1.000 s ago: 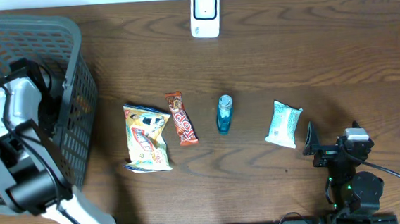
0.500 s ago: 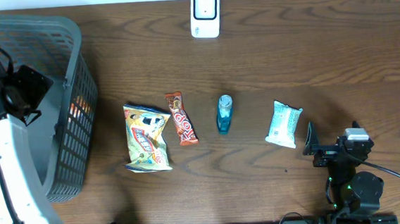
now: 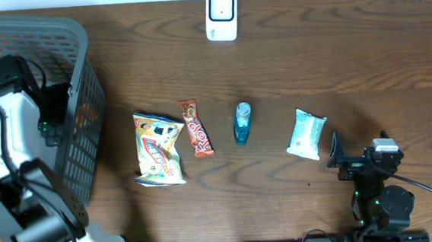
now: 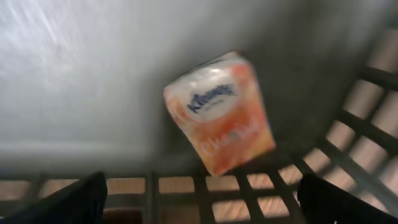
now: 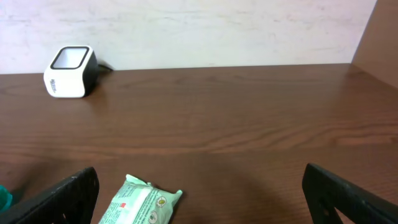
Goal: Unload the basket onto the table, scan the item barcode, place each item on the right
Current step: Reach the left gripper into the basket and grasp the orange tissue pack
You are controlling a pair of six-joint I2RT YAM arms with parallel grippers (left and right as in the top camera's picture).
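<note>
Left claw point(image 4: 205, 202) and right claw point(image 5: 202, 196) agape, empty — blurred tissue pack point(image 4: 219, 112) loose in the basket point(image 4: 93, 81), fingertips point(image 4: 68, 202) half cropped.

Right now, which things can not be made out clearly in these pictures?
Kleenex pack, left wrist view: motion blur, small print unreadable.
Wipes pack, right wrist view: lower part cut by the bottom edge.
Blue bottle, overhead view: label too small to read.

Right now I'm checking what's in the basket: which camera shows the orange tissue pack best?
The left wrist view: the tissue pack fills mid-frame inside the grey basket, its logo readable though blurred. Overhead, the arm and the basket mesh mostly hide it. The right wrist view doesn't show it.
</note>
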